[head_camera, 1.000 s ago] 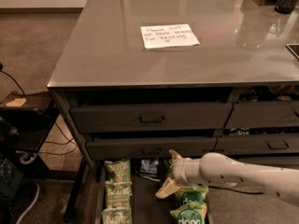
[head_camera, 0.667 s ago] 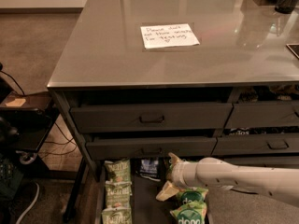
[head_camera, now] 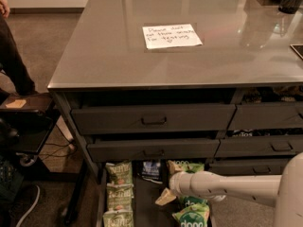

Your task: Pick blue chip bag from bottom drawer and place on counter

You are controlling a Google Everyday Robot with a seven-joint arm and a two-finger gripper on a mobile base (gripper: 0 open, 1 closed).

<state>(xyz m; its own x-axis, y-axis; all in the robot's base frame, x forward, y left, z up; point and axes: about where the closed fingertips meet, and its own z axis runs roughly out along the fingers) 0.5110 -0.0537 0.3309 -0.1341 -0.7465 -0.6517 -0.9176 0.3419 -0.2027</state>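
- The blue chip bag (head_camera: 151, 170) lies at the back of the bottom drawer (head_camera: 143, 208), its far end under the drawer above; its long axis is unclear.
- Pale green bags (head_camera: 118, 193) lie on one side and bright green bags (head_camera: 191, 215) on the other, with a bare strip between.
- The gripper (head_camera: 166, 196), on a level white arm (head_camera: 227, 188), sits just in front of the bag; I cannot tell how the jaws stand.

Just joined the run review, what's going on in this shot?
The robot's white arm reaches from the right into the open, wide dark grey metal bottom drawer. Its gripper is low over the drawer's middle. The small navy-blue crinkly chip bag lies at the back of the drawer, just beyond the gripper, not yet lifted. Pale green bags lie left and bright green bags right. The glossy grey counter carries a white handwritten note.
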